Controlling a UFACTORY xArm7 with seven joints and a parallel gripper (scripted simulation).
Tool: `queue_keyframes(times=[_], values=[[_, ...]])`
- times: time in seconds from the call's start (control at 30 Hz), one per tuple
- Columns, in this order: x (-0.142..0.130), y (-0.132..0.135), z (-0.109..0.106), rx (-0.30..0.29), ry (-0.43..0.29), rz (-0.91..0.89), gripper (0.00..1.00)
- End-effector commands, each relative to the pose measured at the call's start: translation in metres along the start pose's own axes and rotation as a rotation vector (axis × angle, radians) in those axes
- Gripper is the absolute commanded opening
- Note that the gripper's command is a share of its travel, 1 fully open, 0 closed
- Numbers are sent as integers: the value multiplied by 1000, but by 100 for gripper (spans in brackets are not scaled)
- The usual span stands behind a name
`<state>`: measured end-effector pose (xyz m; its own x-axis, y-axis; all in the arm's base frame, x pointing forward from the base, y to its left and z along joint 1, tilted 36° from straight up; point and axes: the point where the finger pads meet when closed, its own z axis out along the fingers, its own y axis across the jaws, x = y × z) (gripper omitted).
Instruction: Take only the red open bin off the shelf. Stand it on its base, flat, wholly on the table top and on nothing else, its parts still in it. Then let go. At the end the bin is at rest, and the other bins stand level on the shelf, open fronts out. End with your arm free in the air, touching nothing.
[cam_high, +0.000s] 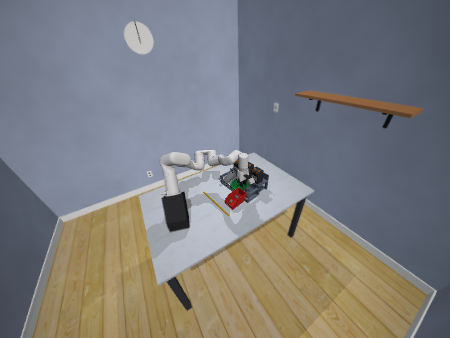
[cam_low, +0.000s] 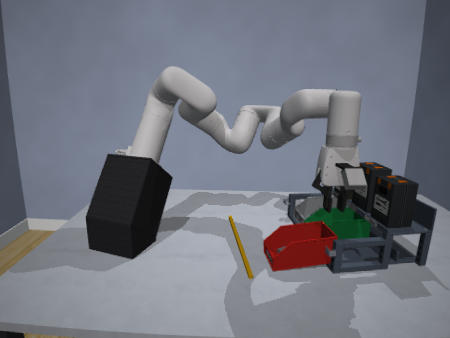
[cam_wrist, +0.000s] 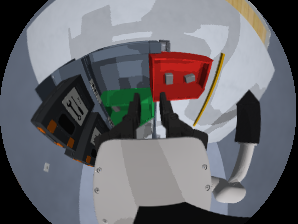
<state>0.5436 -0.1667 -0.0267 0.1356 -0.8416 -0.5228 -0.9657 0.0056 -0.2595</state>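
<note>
The red bin (cam_high: 240, 200) (cam_low: 302, 250) (cam_wrist: 176, 65) stands low at the table, base down, its sloped open front toward the yellow strip. Two small grey parts lie in it. Its rear end is close to the front of the grey shelf (cam_low: 360, 245) (cam_wrist: 120, 64); whether they touch, or whether the whole base is on the table, I cannot tell. The green bin (cam_low: 345, 223) (cam_wrist: 112, 97) is in the shelf, and a light grey bin (cam_low: 308, 206) is beyond it. My gripper (cam_low: 335, 207) (cam_wrist: 149, 99) is partly open with nothing between its fingers, above the green bin's edge near the red bin's rear.
Black boxes with orange marks (cam_low: 397, 200) (cam_wrist: 70, 115) stand on the shelf's upper rear level, close beside my gripper. A yellow strip (cam_high: 215, 203) (cam_low: 241, 247) (cam_wrist: 221, 75) lies on the table between the red bin and the arm's black base (cam_high: 176, 212) (cam_low: 125, 210).
</note>
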Motion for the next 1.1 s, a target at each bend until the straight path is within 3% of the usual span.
queue_keyframes(times=[0.0,1.07], values=[[1,2,-2,3,3,1,33],[1,6,1,3,3,1,33]])
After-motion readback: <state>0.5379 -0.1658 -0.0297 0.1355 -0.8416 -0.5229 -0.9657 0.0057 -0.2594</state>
